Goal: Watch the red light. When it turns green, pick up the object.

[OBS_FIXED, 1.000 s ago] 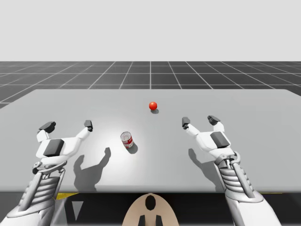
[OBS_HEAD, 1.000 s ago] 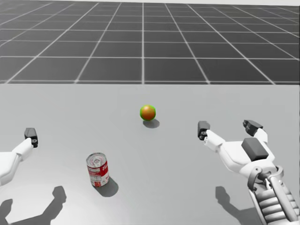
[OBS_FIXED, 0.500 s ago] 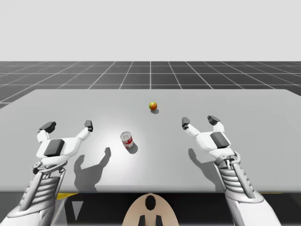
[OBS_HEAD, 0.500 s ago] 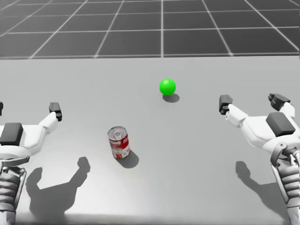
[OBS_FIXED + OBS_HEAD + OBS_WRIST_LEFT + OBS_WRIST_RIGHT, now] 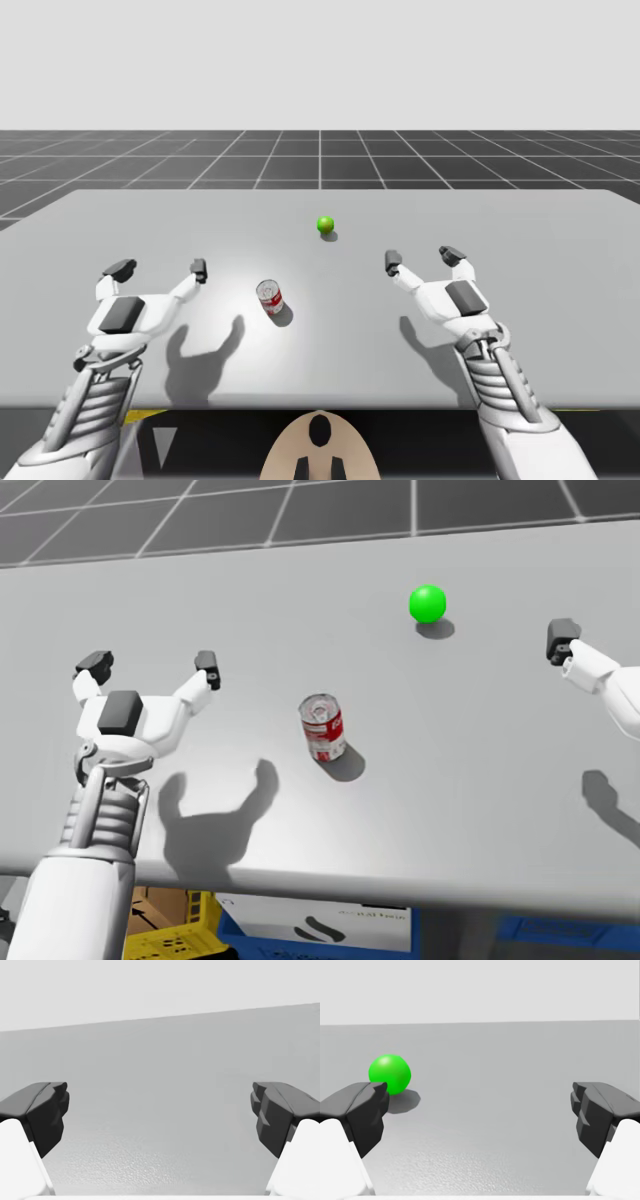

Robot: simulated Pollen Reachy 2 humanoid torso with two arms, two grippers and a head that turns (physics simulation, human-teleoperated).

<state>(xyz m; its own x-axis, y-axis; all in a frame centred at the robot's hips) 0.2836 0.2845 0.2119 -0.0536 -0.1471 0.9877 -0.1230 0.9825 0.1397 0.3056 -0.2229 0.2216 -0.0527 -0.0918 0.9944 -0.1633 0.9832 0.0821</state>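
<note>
The light is a small ball glowing green at the table's middle back, also seen in the head view. In the right wrist view the ball lies ahead of my right gripper, just past one finger. A red and white can stands upright nearer the front. My left gripper hovers open to the left of the can, apart from it, with bare table between its fingers. My right gripper hangs open to the right of the ball.
The grey table stretches wide to both sides. Under its front edge, the head view shows a yellow crate and a white box. A dark gridded floor lies beyond the far edge.
The ball has gone from red through orange to green. My left gripper has moved right, closer to the can. My head has turned down and left.
</note>
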